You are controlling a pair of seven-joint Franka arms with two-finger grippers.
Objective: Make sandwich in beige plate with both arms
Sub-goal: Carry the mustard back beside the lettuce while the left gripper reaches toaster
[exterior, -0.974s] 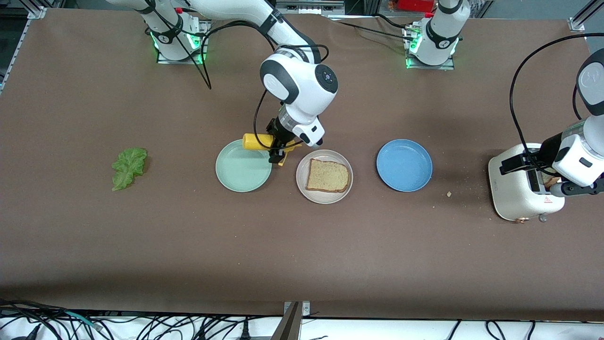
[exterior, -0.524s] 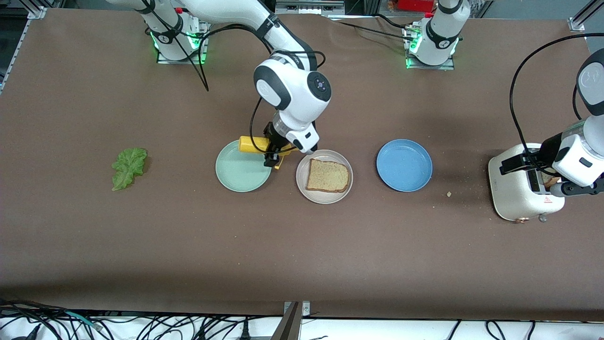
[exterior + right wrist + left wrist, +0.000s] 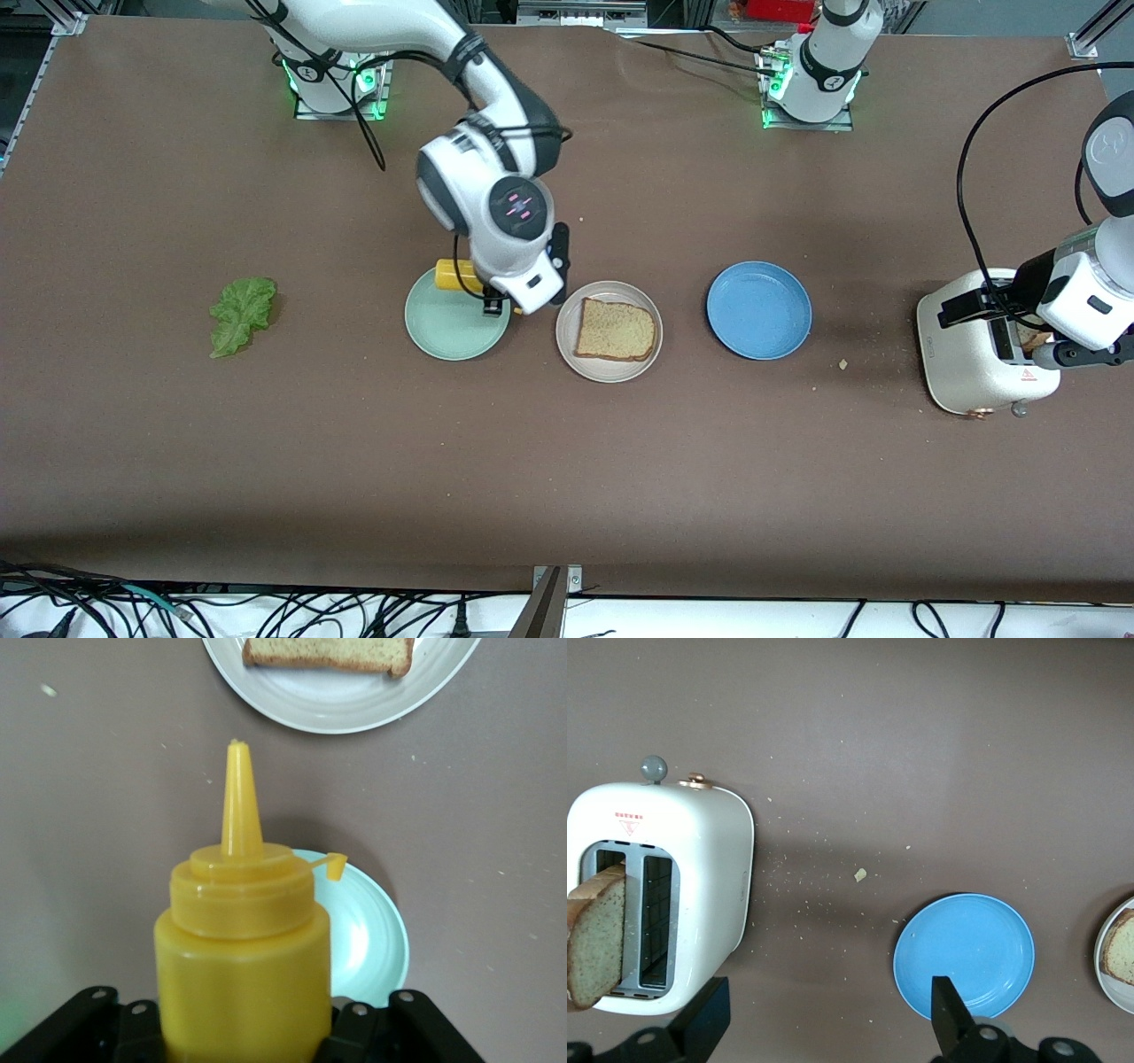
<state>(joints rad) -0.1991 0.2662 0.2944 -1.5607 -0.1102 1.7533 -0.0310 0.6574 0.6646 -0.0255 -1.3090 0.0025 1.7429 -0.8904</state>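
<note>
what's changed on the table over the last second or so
The right gripper, shut on the yellow mustard bottle, has carried it from the gap between the plates to over the mint green plate, away from the beige plate. The bread slice, lettuce leaf, blue plate and the open left gripper over the toaster stayed put.

The toaster (image 3: pixel 660 895) bears a small red marking (a triangle sign), its letters unreadable.
</note>
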